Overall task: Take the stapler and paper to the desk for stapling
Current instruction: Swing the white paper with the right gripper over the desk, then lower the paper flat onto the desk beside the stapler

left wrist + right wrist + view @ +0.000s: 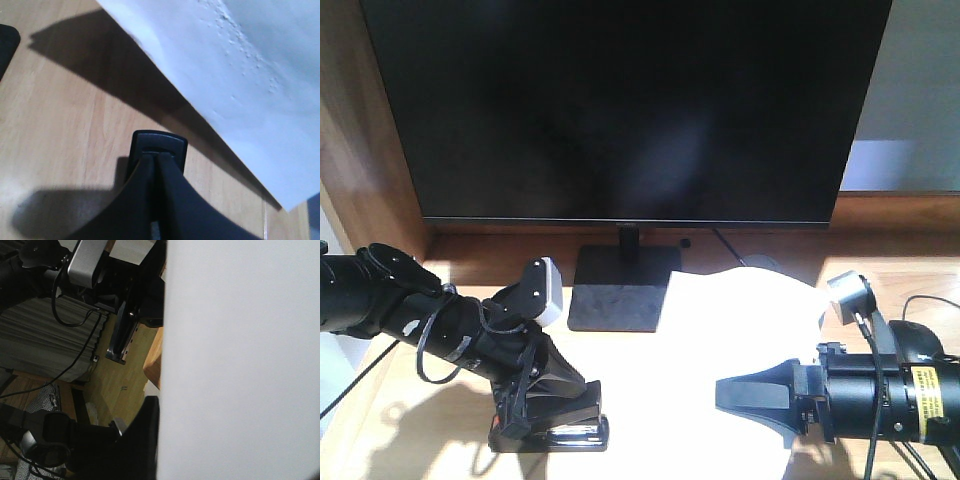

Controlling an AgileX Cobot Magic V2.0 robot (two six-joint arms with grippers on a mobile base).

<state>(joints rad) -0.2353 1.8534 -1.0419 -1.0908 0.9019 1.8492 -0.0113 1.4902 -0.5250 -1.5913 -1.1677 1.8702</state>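
Observation:
The black stapler [555,432] rests on the light wood desk [650,420] at the front left, and my left gripper [542,385] is shut on it from above. The left wrist view shows both fingers pressed together over the stapler's blunt front end [159,142]. The white paper [740,320] lies right of the monitor base, with its near part raised and curved. My right gripper [745,393] is shut on the paper's right edge. In the right wrist view the paper [240,360] fills the right half and hides one finger. The other black finger [145,435] lies against the sheet.
A large black monitor [620,100] stands at the back on a square black base [620,290]. A brown wooden panel [360,150] walls the left side. Cables and a dark object [920,340] lie at the far right by my right arm.

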